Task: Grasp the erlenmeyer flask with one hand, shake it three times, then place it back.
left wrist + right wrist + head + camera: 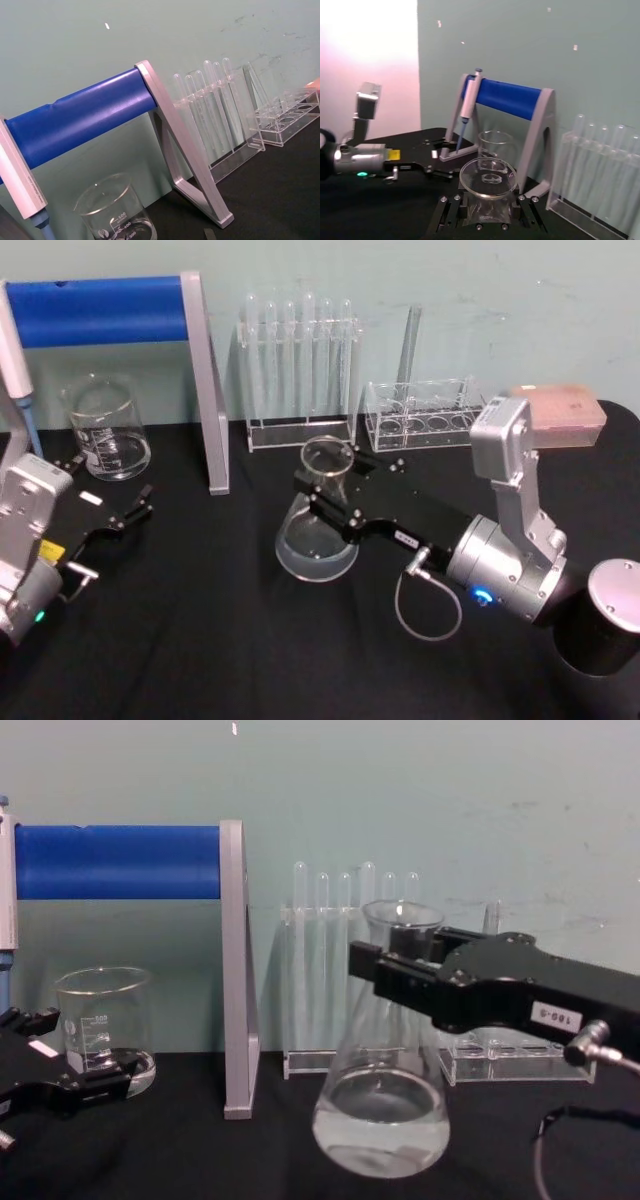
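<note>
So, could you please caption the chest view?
Right gripper holds flask by neck; left gripper idles beside beaker.

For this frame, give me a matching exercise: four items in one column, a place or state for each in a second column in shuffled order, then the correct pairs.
Items
1. erlenmeyer flask
2. beaker
3. left gripper
4. test tubes

Places or states
A. upright in a clear rack by the back wall
B. open, low over the table on the robot's left
C. neck held between the jaws of the right gripper
D. standing on the table under the blue bar

Pairs: 1-C, 2-D, 3-B, 4-A
</note>
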You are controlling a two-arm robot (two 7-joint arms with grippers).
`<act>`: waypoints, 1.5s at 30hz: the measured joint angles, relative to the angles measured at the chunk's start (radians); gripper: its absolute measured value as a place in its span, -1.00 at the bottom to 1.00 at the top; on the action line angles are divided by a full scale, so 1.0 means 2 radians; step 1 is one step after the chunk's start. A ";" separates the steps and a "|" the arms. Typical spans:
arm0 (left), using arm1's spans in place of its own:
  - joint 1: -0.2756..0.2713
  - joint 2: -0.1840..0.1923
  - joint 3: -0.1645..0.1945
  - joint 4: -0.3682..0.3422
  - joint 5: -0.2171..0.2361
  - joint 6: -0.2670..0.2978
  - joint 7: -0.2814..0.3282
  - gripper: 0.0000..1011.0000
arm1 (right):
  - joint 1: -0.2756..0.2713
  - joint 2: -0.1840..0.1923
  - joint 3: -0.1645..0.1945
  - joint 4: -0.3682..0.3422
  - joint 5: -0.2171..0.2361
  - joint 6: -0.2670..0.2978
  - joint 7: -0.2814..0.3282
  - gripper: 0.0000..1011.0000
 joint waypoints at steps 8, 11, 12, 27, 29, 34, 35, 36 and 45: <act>0.000 0.000 0.000 0.000 0.000 0.000 0.000 0.98 | 0.001 0.010 -0.018 -0.006 0.002 0.000 0.011 -0.10; 0.000 0.000 0.000 0.000 0.000 0.000 0.000 0.98 | 0.001 0.012 -0.021 -0.007 0.002 -0.001 0.012 -0.10; 0.000 0.000 0.000 0.000 0.000 0.000 0.000 0.98 | 0.002 0.013 -0.022 -0.006 0.003 -0.001 0.012 -0.10; 0.000 0.000 0.000 0.000 0.000 0.000 0.000 0.98 | 0.007 0.015 0.005 0.012 0.009 -0.003 -0.019 -0.10; 0.000 0.000 0.000 0.000 0.000 0.000 0.000 0.98 | 0.007 0.015 0.013 0.016 0.009 -0.004 -0.026 -0.10; 0.000 0.000 0.000 0.000 0.000 0.000 0.000 0.98 | 0.009 0.014 0.033 0.024 0.011 -0.004 -0.041 -0.10; 0.000 0.000 0.000 0.000 0.000 0.000 0.000 0.98 | 0.009 0.014 0.037 0.026 0.011 -0.004 -0.042 -0.10; 0.000 0.000 0.000 0.000 0.000 0.000 0.000 0.98 | 0.009 0.014 0.039 0.027 0.011 -0.004 -0.044 -0.10; 0.000 0.000 0.000 0.000 0.000 0.000 0.000 0.98 | 0.011 0.011 0.065 0.042 0.009 -0.004 -0.061 -0.10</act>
